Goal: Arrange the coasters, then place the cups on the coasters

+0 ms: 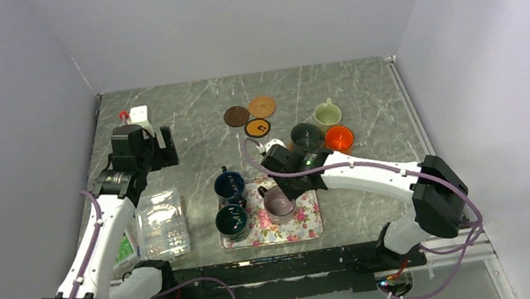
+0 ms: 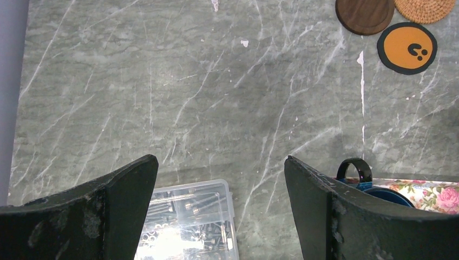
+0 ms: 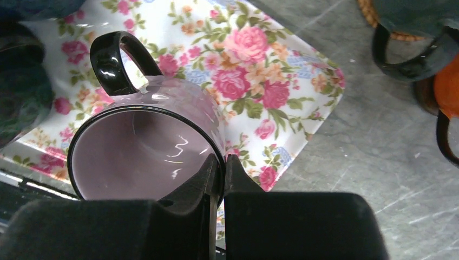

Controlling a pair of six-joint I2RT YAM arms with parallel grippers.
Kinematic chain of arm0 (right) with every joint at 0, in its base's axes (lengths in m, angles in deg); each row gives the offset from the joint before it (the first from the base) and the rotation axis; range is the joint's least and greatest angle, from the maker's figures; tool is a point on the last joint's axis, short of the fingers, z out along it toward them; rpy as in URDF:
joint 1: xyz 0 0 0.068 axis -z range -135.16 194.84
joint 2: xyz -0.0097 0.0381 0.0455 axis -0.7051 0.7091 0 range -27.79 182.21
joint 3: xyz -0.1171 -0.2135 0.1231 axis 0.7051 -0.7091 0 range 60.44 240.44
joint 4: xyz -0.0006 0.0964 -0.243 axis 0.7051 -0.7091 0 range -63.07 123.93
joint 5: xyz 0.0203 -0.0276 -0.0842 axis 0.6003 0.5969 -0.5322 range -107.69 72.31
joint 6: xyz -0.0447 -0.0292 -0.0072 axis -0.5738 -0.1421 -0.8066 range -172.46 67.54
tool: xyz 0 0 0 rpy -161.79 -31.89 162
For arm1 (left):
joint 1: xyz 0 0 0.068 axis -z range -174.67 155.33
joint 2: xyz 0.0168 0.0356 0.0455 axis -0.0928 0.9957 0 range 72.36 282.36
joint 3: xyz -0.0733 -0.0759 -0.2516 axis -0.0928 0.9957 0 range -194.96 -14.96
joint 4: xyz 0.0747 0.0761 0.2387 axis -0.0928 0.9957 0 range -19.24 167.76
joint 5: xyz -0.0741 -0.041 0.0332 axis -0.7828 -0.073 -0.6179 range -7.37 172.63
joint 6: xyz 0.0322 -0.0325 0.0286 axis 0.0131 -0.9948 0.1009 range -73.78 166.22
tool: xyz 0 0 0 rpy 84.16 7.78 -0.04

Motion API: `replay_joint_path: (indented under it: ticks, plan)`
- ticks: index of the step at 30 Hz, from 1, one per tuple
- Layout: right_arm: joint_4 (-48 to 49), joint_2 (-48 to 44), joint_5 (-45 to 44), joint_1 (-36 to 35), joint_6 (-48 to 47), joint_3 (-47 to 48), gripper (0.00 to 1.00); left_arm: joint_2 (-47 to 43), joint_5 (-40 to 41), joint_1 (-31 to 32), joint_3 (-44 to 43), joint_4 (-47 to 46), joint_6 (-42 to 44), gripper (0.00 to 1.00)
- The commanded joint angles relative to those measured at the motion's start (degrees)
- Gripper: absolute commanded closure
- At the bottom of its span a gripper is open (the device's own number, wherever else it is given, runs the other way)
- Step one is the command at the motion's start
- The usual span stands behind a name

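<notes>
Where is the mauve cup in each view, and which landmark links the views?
Top external: mauve cup low centre, on the tray.
Left wrist: not in it.
Right wrist: cup left of centre, rim pinched by the right tool.
Shared landmark: the tray, also in the left wrist view's lower right corner and behind the cup in the right wrist view.

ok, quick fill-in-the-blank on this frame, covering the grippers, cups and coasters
1. The cup pinched at its rim by the right gripper is ____ in colour.
2. Below it lies a rectangular tray with a ____ pattern.
3. The left gripper stands ____ above the table, holding nothing.
4. The bare coasters grouped at the far side number ____.
Missing words: mauve; floral; open; three.
</notes>
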Motion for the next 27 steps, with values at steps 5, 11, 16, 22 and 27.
replay_joint_path:
  ticks: [5,11,16,22,27]
  plan:
    - [-1.2,-1.4,-1.7,4.1,4.4,-0.7,1.0,-0.1,0.8,0.2,-1.6,0.8,0.1,0.06]
    - [-2.1,-4.1,-1.2,4.5,4.9,-1.0,0.55,-0.2,-0.4,0.2,-1.4,0.3,0.1,0.06]
    - [-1.3,-6.1,1.5,7.0,-4.0,0.7,0.37,-0.2,-0.3,0.2,-1.8,0.8,0.1,0.06]
    - [4.3,-4.5,11.4,10.8,-16.4,2.6,0.31,-0.7,-0.1,0.2,-1.6,0.5,0.3,0.06]
    - [6.8,-0.6,18.6,11.1,-23.1,5.6,0.31,-0.5,-0.9,0.2,-1.5,0.3,0.5,0.06]
